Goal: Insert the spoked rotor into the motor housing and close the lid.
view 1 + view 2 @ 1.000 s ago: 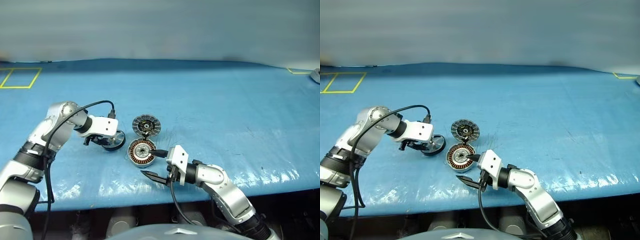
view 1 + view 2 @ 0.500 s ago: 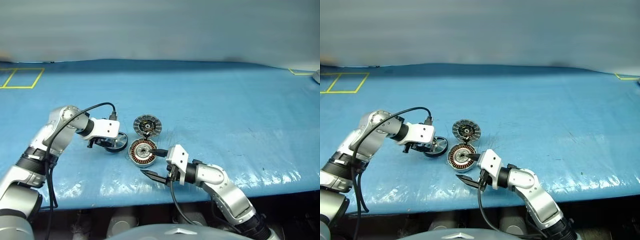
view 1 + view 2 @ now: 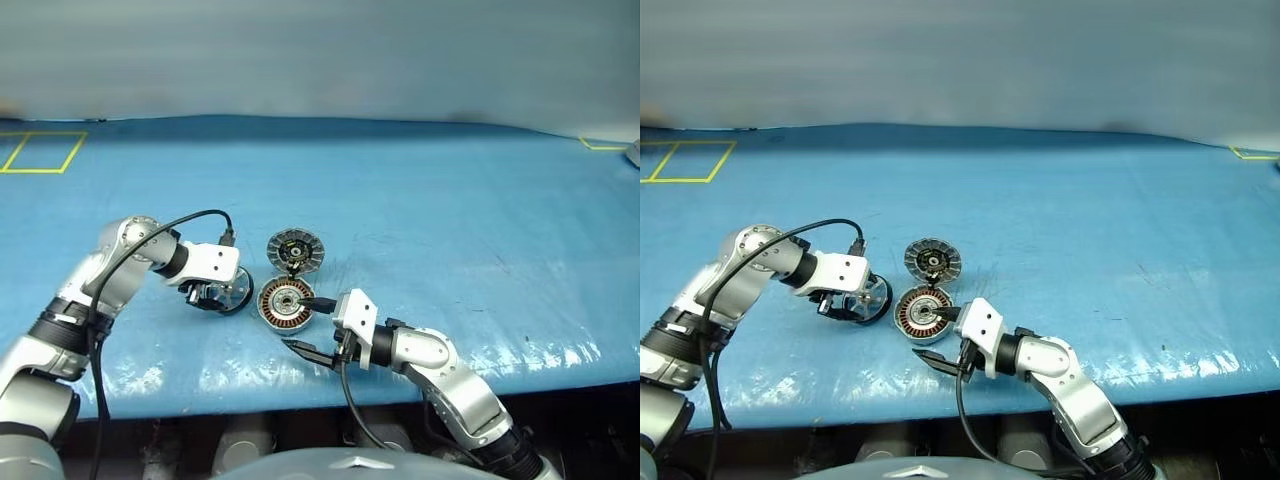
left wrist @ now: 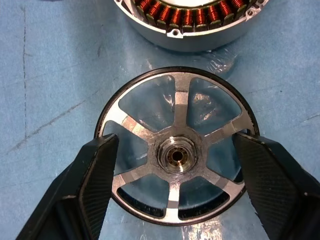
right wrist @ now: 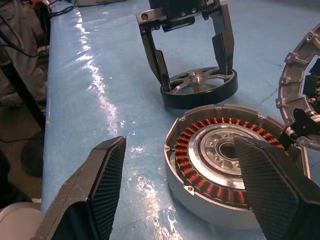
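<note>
Left gripper [image 4: 175, 187] spread around the spoked rotor [image 4: 176, 153], right gripper [image 5: 187, 187] spread at the motor housing [image 5: 222, 162].

The rotor lay flat on the blue table [image 3: 450, 200], just left of the housing, its rim between the parted left fingers [image 4: 95, 170]. The lid [image 3: 294, 250] lay just beyond the housing, ribbed face up. One right finger [image 5: 265, 185] reached over the housing's copper windings, pinching nothing.

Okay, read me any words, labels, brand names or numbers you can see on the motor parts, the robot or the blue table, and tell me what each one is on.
No readable text anywhere.
Shiny silver six-spoked rotor: bare metal, no marking.
Round silver housing with copper windings: none visible.
Grey ribbed round lid: too small to tell.
Blue table cover: yellow outlined squares only, no lettering.
</note>
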You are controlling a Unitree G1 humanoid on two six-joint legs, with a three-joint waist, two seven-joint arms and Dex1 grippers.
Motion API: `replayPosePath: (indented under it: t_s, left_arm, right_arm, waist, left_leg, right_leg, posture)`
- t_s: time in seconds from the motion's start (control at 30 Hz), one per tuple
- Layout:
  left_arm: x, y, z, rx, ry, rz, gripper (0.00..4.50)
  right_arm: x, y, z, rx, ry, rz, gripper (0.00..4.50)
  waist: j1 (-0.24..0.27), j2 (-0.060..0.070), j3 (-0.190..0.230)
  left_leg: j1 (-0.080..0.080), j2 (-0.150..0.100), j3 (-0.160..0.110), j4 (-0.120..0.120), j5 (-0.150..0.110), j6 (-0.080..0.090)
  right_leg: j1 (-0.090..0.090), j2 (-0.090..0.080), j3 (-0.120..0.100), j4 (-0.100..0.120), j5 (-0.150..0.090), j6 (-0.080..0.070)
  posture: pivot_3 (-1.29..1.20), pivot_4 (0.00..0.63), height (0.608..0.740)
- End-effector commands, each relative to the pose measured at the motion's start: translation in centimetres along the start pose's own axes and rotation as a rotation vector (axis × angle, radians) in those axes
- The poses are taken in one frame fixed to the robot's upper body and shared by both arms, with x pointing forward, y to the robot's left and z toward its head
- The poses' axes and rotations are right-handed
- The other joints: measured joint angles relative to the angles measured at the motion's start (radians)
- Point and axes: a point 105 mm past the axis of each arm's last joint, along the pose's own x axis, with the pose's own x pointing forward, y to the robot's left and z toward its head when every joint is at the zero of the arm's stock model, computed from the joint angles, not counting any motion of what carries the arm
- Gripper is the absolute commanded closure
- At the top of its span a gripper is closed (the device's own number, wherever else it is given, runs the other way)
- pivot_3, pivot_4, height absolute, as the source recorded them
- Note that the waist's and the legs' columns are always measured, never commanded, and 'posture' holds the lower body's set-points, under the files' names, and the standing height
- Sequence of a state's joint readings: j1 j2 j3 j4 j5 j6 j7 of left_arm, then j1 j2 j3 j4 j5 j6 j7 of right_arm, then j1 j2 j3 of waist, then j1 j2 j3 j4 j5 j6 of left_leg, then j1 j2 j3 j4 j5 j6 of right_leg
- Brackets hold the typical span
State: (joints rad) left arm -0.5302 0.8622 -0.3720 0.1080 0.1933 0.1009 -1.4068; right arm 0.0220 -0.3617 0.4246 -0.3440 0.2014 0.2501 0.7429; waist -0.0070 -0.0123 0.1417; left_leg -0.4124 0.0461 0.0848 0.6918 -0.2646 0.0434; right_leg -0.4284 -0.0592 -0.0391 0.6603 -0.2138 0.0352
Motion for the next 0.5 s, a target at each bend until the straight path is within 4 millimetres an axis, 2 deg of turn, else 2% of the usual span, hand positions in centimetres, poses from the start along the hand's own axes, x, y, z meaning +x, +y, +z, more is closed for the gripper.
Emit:
replayPosePath:
  t_s: [0.03,0.3,0.47,0.5]
  left_arm:
    - [0.2,0.0,0.1,0.012,0.016,-0.015,0.64]
    - [1.2,-0.8,0.3,-0.005,0.007,-0.062,0.64]
    - [1.8,-0.9,0.0,-0.014,0.024,-0.049,1.78]
    - [1.9,-1.2,0.1,-0.01,0.023,-0.067,1.78]
  right_arm:
    - [0.0,0.1,1.0,-0.027,-0.032,0.003,0.88]
    - [0.0,0.1,0.8,-0.022,-0.03,-0.004,0.88]
    - [0.0,0.1,0.8,-0.021,-0.031,-0.003,0.88]
    - [0.0,0.1,0.7,-0.022,-0.03,-0.004,0.88]
  waist:
    - [0.0,0.0,0.0]
    - [0.001,0.0,0.0]
    - [0.002,0.001,0.0]
    - [0.003,0.001,0.0]
  left_leg:
    - [0.0,0.0,0.0,0.0,0.0,0.0]
    - [0.0,0.0,0.0,0.0,0.0,0.0]
    - [0.001,0.0,0.0,0.0,0.0,0.0]
    - [0.001,0.0,0.0,0.0,0.0,0.0]
  right_leg:
    - [0.0,0.0,0.0,0.0,0.0,0.0]
    - [0.0,0.0,0.0,0.0,0.0,0.0]
    - [0.0,0.0,0.0,0.0,0.0,0.0]
    - [0.001,0.0,0.0,0.0,0.0,0.0]
  posture:
    - [0.0,0.15,0.74]
    - [0.0,0.15,0.74]
    - [0.0,0.15,0.74]
    - [0.0,0.15,0.74]
